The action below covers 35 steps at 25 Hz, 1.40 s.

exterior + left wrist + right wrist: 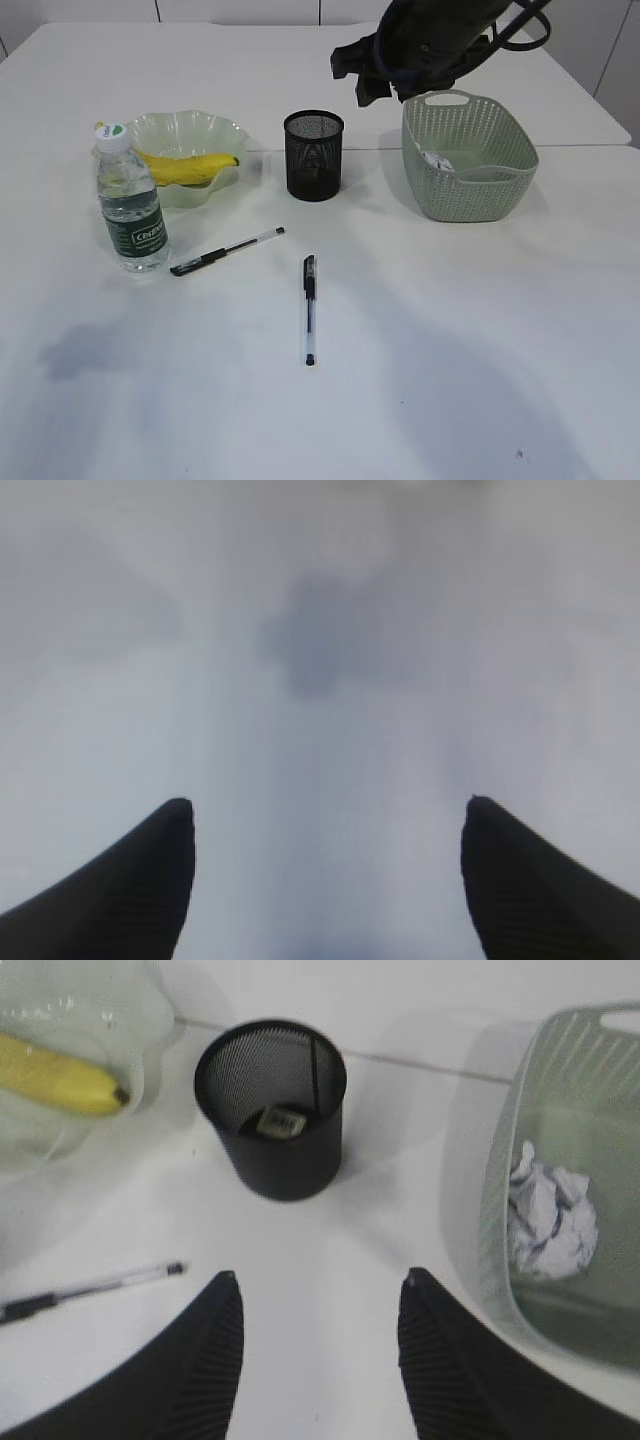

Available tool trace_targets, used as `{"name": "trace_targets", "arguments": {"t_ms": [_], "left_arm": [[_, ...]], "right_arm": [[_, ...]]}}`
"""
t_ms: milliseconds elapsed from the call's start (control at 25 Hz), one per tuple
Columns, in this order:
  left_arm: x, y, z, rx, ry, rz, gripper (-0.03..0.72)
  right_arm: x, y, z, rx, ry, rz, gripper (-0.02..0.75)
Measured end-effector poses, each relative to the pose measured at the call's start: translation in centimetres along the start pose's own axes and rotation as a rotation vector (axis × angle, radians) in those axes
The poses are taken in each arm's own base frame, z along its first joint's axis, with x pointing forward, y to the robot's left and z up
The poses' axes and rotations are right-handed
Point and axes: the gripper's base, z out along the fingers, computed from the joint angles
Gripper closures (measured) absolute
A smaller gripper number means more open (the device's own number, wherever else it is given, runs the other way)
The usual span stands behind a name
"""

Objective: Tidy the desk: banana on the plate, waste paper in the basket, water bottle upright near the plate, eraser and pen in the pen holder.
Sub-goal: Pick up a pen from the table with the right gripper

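Pincers first: the right pincer (318, 1290) hangs above the worktop (480, 330) with its two dark fingers apart and nothing between them. Just ahead of it stands the pen holder (272, 1110), upright, with the eraser (280, 1120) lying at its bottom. Ahead and to its left, the banana (60, 1078) rests in the plate (120, 1020). To its right, the basket (560, 1160) holds the waste paper (550, 1215), which lies on the basket floor. One pen (95, 1287) lies flat on the worktop just left of the left finger.

From the exterior view the right arm reaches in from the far side, above the gap between pen holder (314, 155) and basket (470, 155). The water bottle (130, 200) stands upright, touching or just beside the near-left rim of the plate (190, 130). Two pens lie on the worktop outside the holder: one (228, 250) slanted near the bottle, the other (309, 308) lying nearly straight, nearer the camera.

The left pincer (325, 825) shows only in its own wrist view, fingers wide apart, empty, over bare blurred worktop (320, 630).
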Motion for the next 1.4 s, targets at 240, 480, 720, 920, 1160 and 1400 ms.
{"name": "trace_targets", "arguments": {"t_ms": [240,480,720,920,1160,1400], "left_arm": [[0.0,0.0,0.0,0.0,0.0,0.0,0.097],[0.0,0.0,0.0,0.0,0.0,0.0,0.097],[0.0,0.0,0.0,0.0,0.003,0.0,0.097],[0.1,0.0,0.0,0.0,0.014,0.0,0.097],[0.2,0.0,0.0,-0.001,0.021,0.0,0.097],[0.2,0.0,0.0,-0.001,0.021,0.0,0.097]], "right_arm": [[1.7,2.6,-1.7,-0.029,0.215,-0.006,0.387],[2.3,3.6,-1.9,-0.058,0.273,0.054,0.391],[3.6,4.1,0.0,-0.08,0.38,0.098,0.392],[5.2,4.5,2.5,-0.086,0.474,0.13,0.392],[5.3,6.6,3.3,-0.06,0.473,0.091,0.393],[5.5,8.7,4.9,-0.007,0.521,0.102,0.393]]}}
